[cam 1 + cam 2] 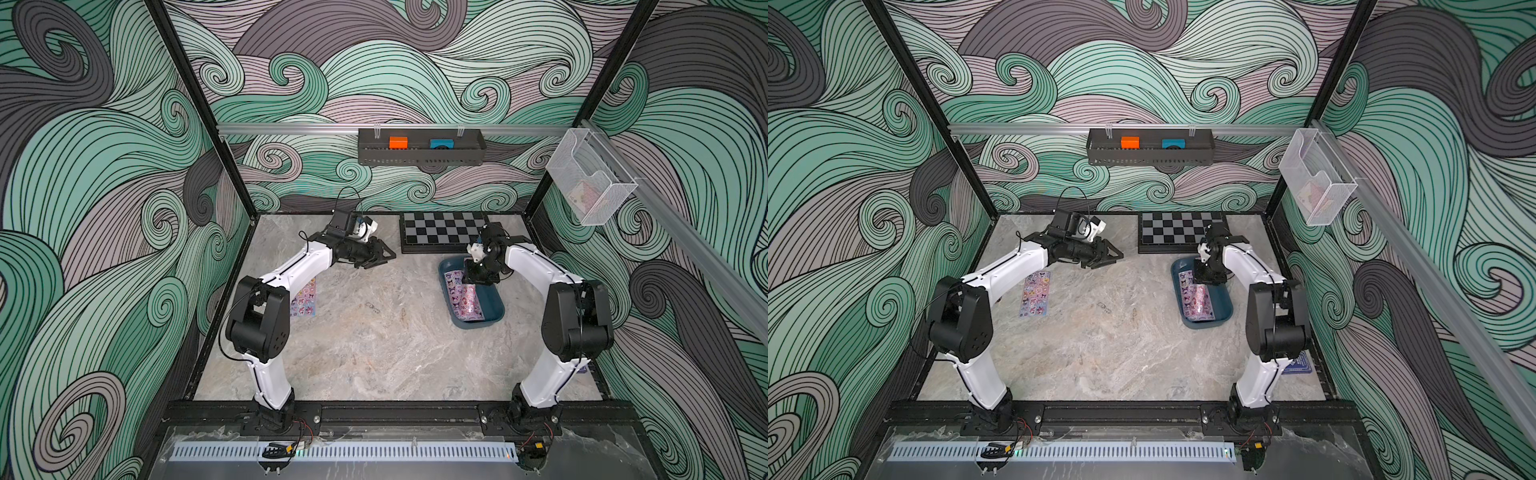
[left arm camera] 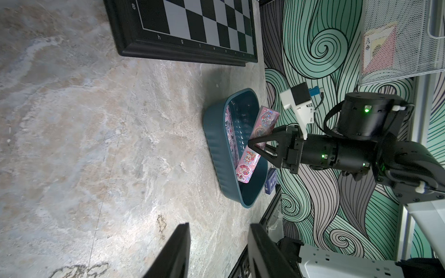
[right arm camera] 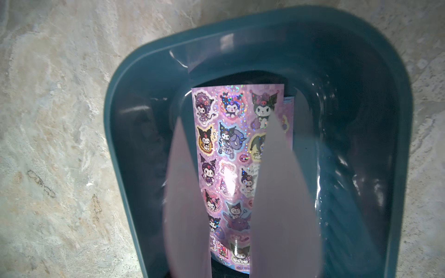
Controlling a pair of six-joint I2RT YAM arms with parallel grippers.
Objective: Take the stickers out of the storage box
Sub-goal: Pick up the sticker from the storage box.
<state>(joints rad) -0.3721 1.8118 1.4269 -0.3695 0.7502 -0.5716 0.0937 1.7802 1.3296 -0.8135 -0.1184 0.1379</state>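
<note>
Tapered right pincer (image 3: 236,108); glittery stickers (image 3: 228,149)

Left arm (image 1: 291,266), right arm (image 1: 536,262): white link shells, black joint housings, thin black cables looped outside. Right gripper (image 2: 250,145): black triangular fingers (image 2: 265,138), white camera mount (image 2: 297,98), green LEDs (image 2: 366,110).

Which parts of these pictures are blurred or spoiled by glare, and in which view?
Right wrist view: the fingers of the right pincer are pale out-of-focus wedges near the lens; a white glare spot washes out part of the purple glittery sticker sheet; highlights streak the glossy dark teal plastic tub. Both top views: even light, no strong shadows.
</note>
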